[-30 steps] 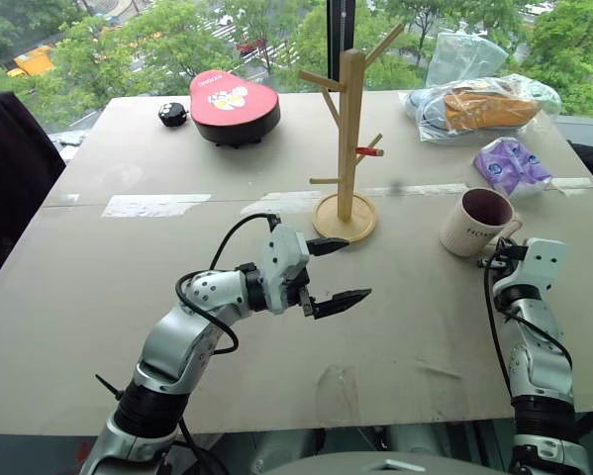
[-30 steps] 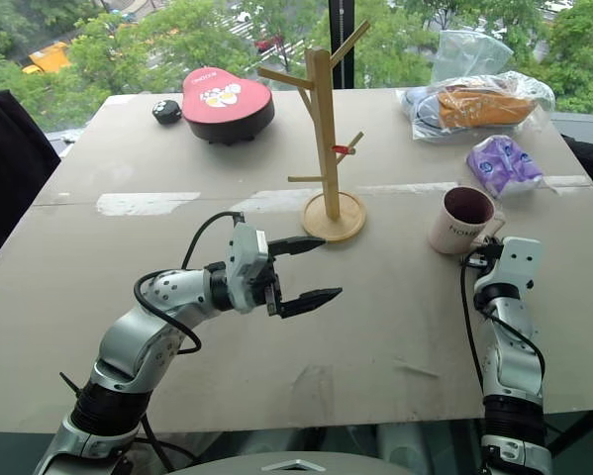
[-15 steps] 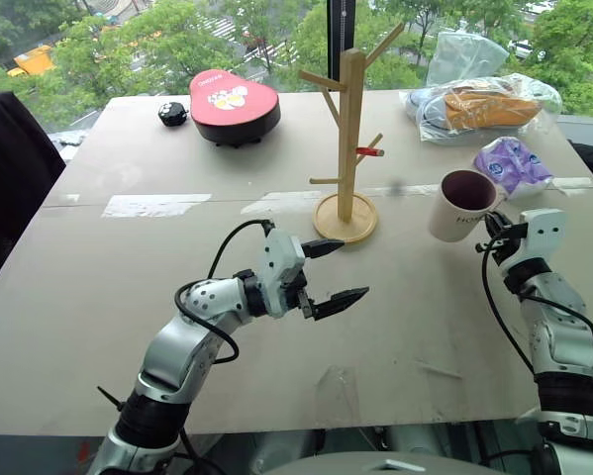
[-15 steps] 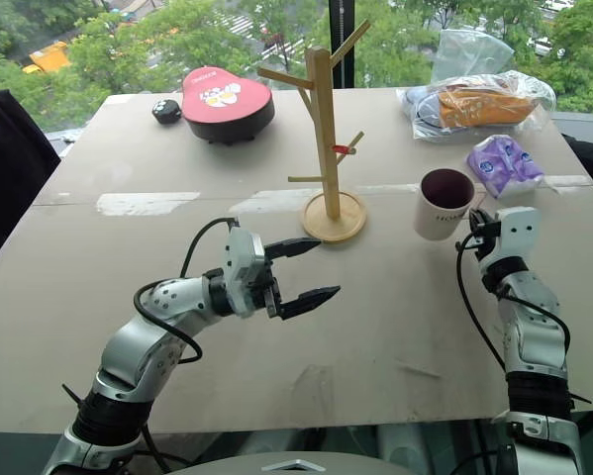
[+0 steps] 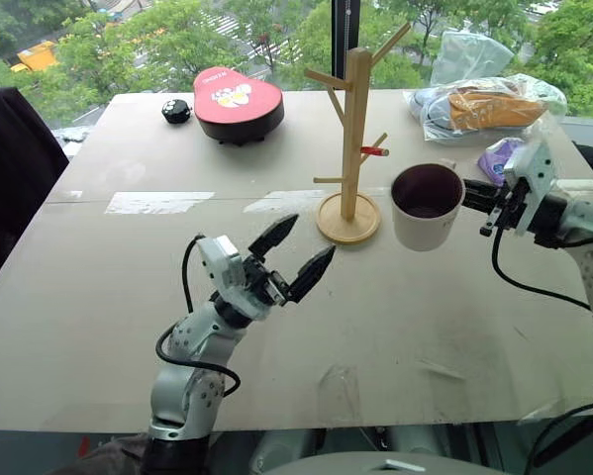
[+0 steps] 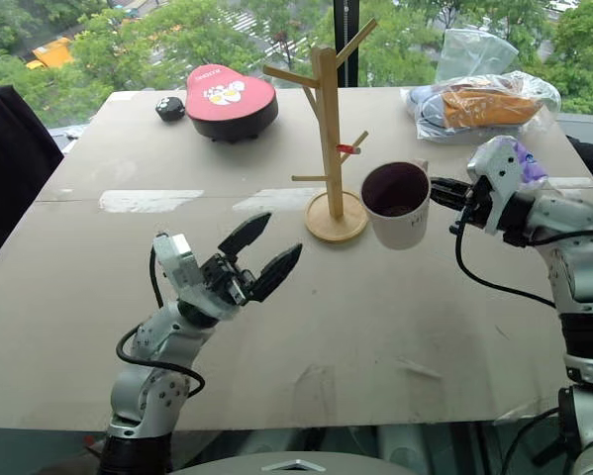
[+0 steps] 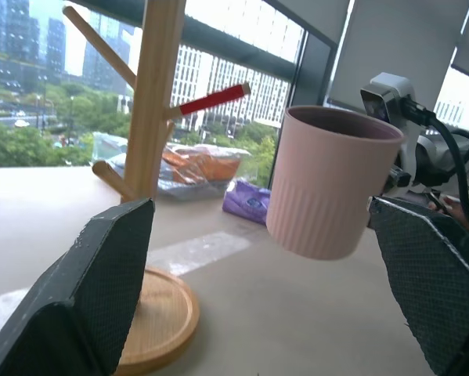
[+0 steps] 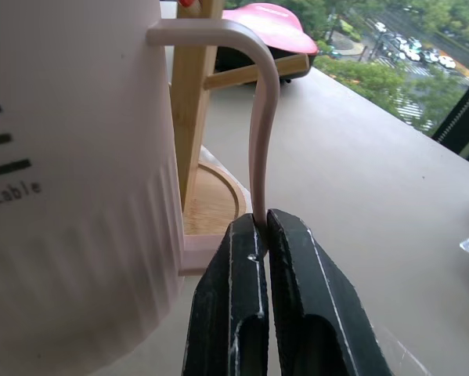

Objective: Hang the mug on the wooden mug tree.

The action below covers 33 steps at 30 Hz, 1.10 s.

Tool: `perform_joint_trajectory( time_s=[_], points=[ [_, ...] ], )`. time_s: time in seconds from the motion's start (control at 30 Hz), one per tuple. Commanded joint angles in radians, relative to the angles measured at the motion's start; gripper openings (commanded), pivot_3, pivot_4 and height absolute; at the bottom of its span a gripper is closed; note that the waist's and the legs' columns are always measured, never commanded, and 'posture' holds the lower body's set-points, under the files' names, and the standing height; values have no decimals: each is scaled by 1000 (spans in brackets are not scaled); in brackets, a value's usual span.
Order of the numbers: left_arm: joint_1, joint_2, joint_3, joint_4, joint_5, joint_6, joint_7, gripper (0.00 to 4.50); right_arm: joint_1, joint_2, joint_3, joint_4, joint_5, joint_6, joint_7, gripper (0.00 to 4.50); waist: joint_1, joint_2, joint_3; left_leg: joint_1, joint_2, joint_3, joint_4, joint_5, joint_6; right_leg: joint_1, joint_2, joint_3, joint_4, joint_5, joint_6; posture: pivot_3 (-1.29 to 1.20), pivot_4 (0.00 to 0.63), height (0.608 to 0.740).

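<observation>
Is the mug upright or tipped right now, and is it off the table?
Roughly upright and off the table: the mug hangs mouth-up beside the wooden mug tree, its handle pinched in the right pincer.

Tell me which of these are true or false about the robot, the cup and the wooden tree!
1. The right claw pinches the loop handle of the cream-white ceramic mug. True.
2. The mug already hangs on the tall light-wood mug tree. False: it is held in the air beside the tree, right of the post.
3. The left claw is open and holds nothing. True.
4. The mug tree lies tipped over on the grey table. False: it stands upright on its round base.
5. The red heart-shaped box sits on the far side of the table. True.
</observation>
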Motion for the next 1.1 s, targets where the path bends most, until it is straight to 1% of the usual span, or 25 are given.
perform_joint_trajectory(
  time_s=[0.03,0.17,0.3,0.4,0.57,0.87,1.1],
  points=[
    [-2,-33,16,-8,-27,-52,22,4500,-79,-41,14,-80,20,72,41,32,0,-1,0,0,0,0,0,0,0,0,0,0,0,0,0,0,150,740],
    [22,-38,-6,6,-22,-74,-3,4500,-150,-65,45,-171,14,191,16,32,-1,-2,1,-2,0,0,0,0,0,-1,0,0,-2,0,0,0,150,740],
    [13,-36,-4,21,-34,-80,-15,4500,-200,-78,81,-232,-6,294,-20,32,2,-2,1,-7,0,-2,2,0,1,-5,0,-2,-2,0,0,0,150,740],
    [4,-24,5,33,-39,-86,-32,4500,-261,-67,114,-280,-17,404,-73,32,3,-3,2,-15,0,-3,7,0,1,-10,0,-4,0,1,-1,0,150,740],
    [-4,-8,15,50,-33,-111,-54,4500,-321,-44,153,-325,-7,521,-112,32,3,-3,1,-16,0,-3,8,0,1,-11,0,-4,1,1,-1,0,150,740],
    [-17,3,16,59,-30,-119,-58,4500,-349,-53,178,-332,-15,575,-112,32,3,-3,1,-16,0,-3,8,0,1,-12,0,-4,1,1,-1,0,150,740],
    [-18,3,12,57,-23,-124,-57,4500,-382,-42,195,-286,-43,603,-137,32,1,-3,1,-16,0,-3,8,0,1,-12,0,-4,1,1,-1,0,150,740]
  ],
)
